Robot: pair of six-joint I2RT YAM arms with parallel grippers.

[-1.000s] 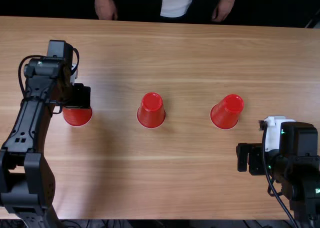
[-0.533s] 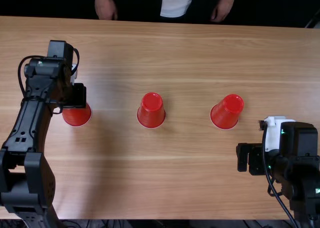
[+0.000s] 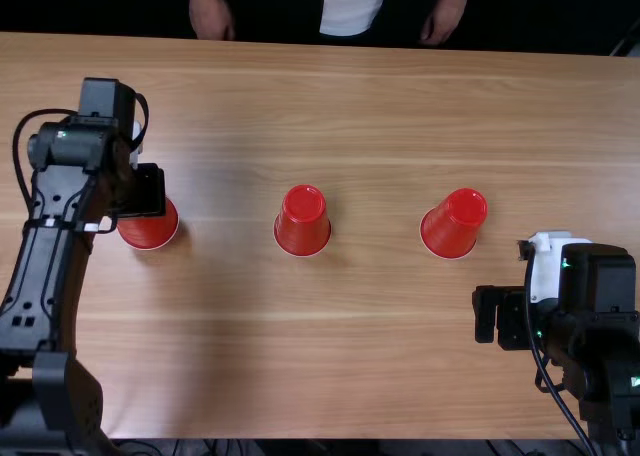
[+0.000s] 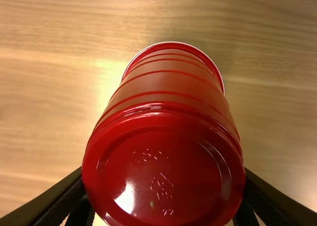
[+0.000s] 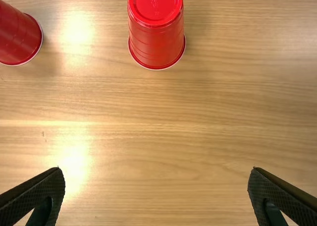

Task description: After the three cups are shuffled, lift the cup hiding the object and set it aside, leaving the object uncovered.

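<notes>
Three red cups are upside down in a row, two of them on the wooden table [image 3: 350,106]. The left cup [image 3: 152,230] [image 4: 163,137] sits between the fingers of my left gripper [image 3: 141,191] [image 4: 163,189], which is shut on its sides near the base; the arm covers part of the cup from above. Its rim no longer touches the table. The middle cup [image 3: 302,219] [image 5: 17,32] and right cup [image 3: 455,223] [image 5: 156,28] stand untouched. My right gripper [image 3: 497,316] [image 5: 156,196] is open, high over the table, nearer the front edge than the right cup.
Bare wood lies between the cups and all along the table's far side. The right arm's body [image 3: 590,316] fills the near right corner, and the left arm's links [image 3: 50,266] run along the left edge.
My left arm has drawn leftward and slightly away from the near edge, and the left cup has shifted with it. The right arm and the other two cups are unmoved.
</notes>
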